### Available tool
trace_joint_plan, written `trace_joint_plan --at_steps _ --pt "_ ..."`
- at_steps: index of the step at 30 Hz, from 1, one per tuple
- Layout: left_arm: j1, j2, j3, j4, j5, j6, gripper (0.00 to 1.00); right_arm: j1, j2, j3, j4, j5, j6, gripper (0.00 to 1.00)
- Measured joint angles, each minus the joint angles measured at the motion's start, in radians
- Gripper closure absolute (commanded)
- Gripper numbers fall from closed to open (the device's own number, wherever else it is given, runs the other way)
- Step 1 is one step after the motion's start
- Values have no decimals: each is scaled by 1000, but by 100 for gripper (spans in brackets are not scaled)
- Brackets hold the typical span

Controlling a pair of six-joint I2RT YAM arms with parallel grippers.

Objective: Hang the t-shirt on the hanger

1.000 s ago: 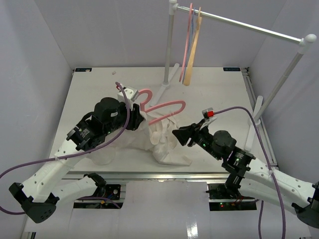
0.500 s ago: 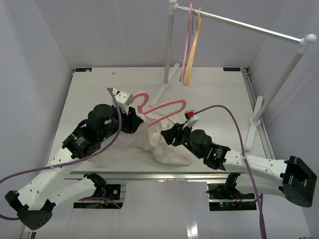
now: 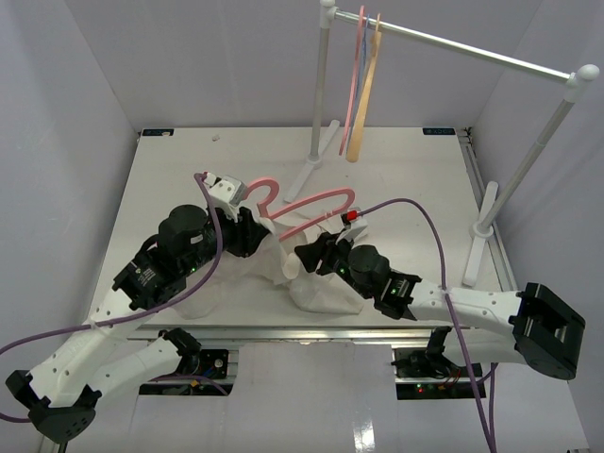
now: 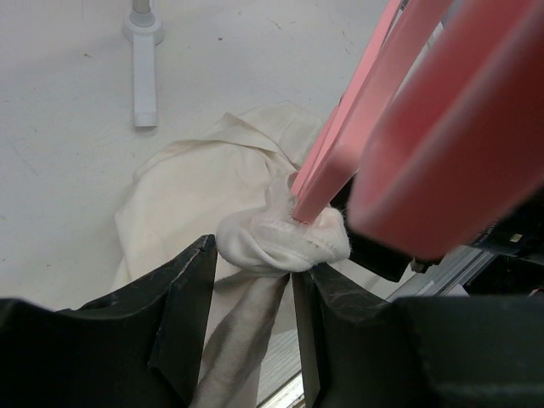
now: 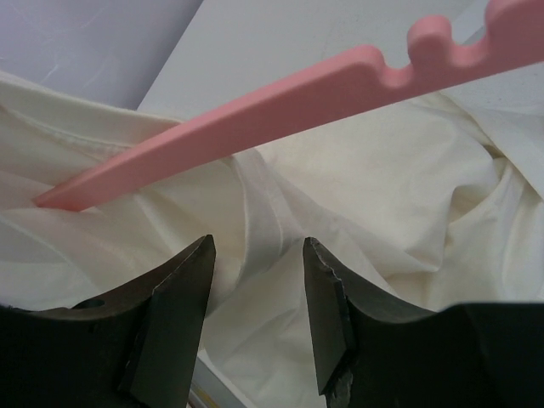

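Note:
The cream t-shirt hangs from my left gripper, its lower part on the table. The pink hanger is up off the table, hook toward my left arm. My left gripper is at the shirt's left side. In the left wrist view its jaws stand apart, with a strip of the t-shirt running between them and the bunched collar at their tips. One end of the hanger pokes into that collar. My right gripper is open with its tips over a fold of the shirt, below the hanger's notched arm.
A white clothes rack stands at the back right, its rail carrying a second pink hanger and a tan hanger. Its feet rest on the table. The table's front edge is just below the shirt.
My right gripper has moved left, up to the shirt. My left gripper and the hanger's hook have barely moved.

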Motion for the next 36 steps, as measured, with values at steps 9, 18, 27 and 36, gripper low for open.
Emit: trace_joint_plan --at_steps 9,18,27,36 --pt "0 -36 -12 5 23 10 100 2 62 16 -6 58 18 92" --pt "-1 -141 -12 -63 148 83 100 -92 -267 -20 -158 248 -31 92" --pt "-5 -122 -4 -114 182 156 100 -228 -473 -13 -342 217 -58 92" --pt "-5 -45 -1 -137 155 229 100 -248 -456 166 -566 128 -200 92"
